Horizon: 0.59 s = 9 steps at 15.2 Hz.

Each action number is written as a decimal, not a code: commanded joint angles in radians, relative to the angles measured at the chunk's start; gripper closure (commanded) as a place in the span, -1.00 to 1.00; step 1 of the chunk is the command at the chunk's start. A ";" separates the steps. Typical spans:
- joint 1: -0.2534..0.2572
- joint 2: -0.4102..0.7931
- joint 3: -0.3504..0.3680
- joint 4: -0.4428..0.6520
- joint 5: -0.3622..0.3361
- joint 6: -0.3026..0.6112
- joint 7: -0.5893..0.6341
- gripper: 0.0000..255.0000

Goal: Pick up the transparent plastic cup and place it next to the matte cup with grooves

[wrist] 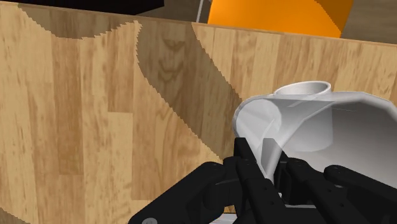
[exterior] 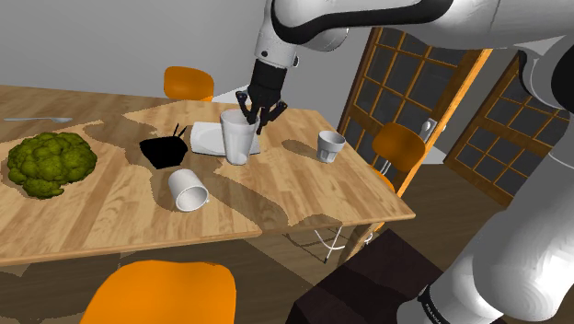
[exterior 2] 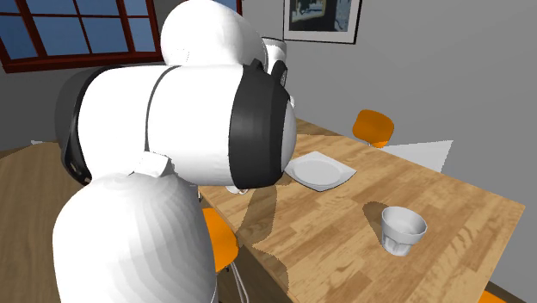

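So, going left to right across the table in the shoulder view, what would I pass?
Green leafy clump → black bowl → tall pale cup at the claw → small grooved cup. The tipped white mug and the plate overlap their neighbours, so I left them out.

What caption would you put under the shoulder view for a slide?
Black gripper clasps the rim of the tall clear cup on the wooden table, grooved cup nearby.

Open tabletop (exterior: pixel 287 184) around grooved cup (exterior: pixel 330 145), plate (exterior: pixel 164 152) crowding tall cup (exterior: pixel 238 138)
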 commanded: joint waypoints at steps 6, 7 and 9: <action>-0.001 -0.003 0.000 0.090 -0.002 -0.093 0.010 1.00; -0.001 -0.002 0.000 0.105 -0.003 -0.106 0.012 1.00; -0.014 -0.014 -0.011 0.092 0.002 -0.108 -0.012 1.00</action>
